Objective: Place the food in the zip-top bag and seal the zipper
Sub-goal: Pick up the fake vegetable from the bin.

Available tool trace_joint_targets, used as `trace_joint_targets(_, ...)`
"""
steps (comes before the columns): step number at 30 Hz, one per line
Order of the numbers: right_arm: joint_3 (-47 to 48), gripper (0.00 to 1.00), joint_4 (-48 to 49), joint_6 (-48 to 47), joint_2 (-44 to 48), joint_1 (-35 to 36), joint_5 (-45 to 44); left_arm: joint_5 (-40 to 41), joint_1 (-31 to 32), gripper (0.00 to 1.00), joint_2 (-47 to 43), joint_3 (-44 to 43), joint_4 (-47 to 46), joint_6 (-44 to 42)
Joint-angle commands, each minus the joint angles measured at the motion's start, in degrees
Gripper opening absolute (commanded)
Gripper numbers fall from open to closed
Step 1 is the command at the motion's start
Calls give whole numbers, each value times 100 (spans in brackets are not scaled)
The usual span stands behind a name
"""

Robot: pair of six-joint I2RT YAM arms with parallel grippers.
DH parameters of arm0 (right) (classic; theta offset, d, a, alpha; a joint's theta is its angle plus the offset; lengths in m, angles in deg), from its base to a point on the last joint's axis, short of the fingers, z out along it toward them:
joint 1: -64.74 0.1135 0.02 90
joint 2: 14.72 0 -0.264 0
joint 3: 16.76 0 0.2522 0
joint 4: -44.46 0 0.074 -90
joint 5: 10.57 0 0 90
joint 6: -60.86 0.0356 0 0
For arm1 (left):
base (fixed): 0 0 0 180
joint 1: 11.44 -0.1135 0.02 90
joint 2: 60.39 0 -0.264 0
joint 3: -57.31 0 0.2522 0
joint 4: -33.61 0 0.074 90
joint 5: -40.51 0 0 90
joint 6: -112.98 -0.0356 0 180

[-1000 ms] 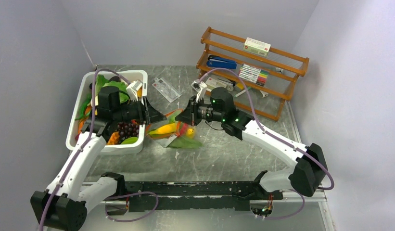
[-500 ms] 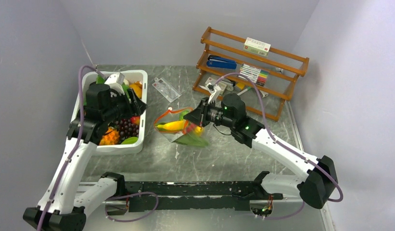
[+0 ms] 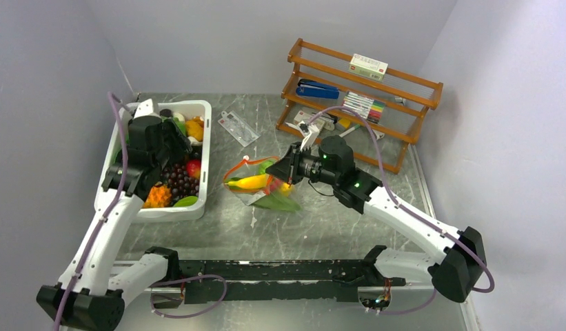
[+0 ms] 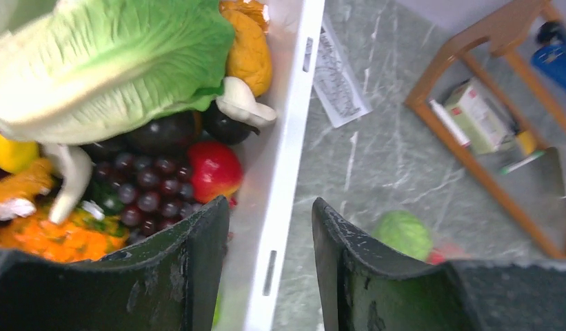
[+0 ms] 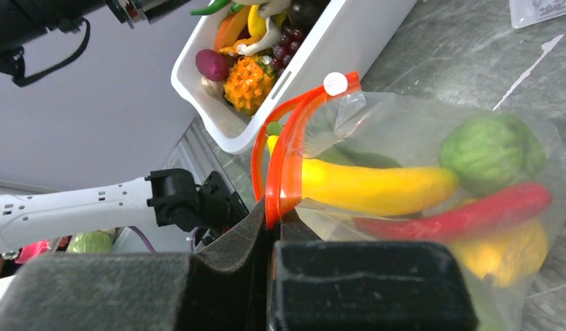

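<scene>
Withdrawn since the earlier frame, the left gripper [image 4: 269, 214] has left the bag and now hangs over the white bin [image 3: 206, 162]. Its jaws stand moderately apart and empty, both fingers above the bin. The bin is rigid, smooth plastic with rounded corners and a slotted rim. It holds a ribbed lettuce leaf [image 4: 114, 62], dark grapes [image 4: 142, 186] and a glossy red apple [image 4: 214, 169].

The zip-top bag [image 3: 260, 185] is clear, creased film and lies right of the bin with its mouth towards it. A strip of bare marbled table separates them. The zipper [image 5: 287, 152] is a glossy red-orange strip, bowed open.

The right gripper [image 5: 273, 221] is clamped on that strip on the side away from the bin. Inside the bag are a long yellow fruit [image 5: 376, 186], a round green fruit [image 5: 490, 152] and a red chilli [image 5: 466, 214].
</scene>
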Motion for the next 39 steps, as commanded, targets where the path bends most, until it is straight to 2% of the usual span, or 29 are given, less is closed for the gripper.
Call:
trace_joint_targets(1,90,0,147,-120,277,-16,-71,44,-32,47,-257,432,-825,1410)
trace_joint_targets(2,67,0,149,-122,300,-17,-78,72,-36,46,-137,424,-782,1660)
trace_joint_targets(5,-6,0,194,-106,358,-17,-57,436,-87,35,358,267,-267,2568)
trace_joint_targets(8,-81,0,239,-83,425,-17,-13,447,-209,41,698,296,-471,2796)
trace_joint_targets(12,-110,0,220,-70,475,-13,17,124,-458,47,862,746,-1507,3006)
trace_joint_targets(14,-94,0,196,-69,497,-18,42,44,-571,49,1097,708,-1744,3047)
trace_joint_targets(19,-38,0,48,-138,579,-18,-22,173,-623,45,1795,372,-1669,3106)
trace_joint_targets(23,3,0,-27,-175,612,-18,-101,-27,-634,44,2143,362,-1965,3079)
trace_joint_targets(30,39,0,4,-157,538,-15,-49,-80,-645,30,2458,345,-2016,3019)
trace_joint_targets(35,12,0,-1,-154,548,-15,-91,162,-660,9,2096,399,-1695,2951)
trace_joint_targets(39,-19,0,42,-144,523,-13,-68,354,-669,7,1613,313,-1411,2876)
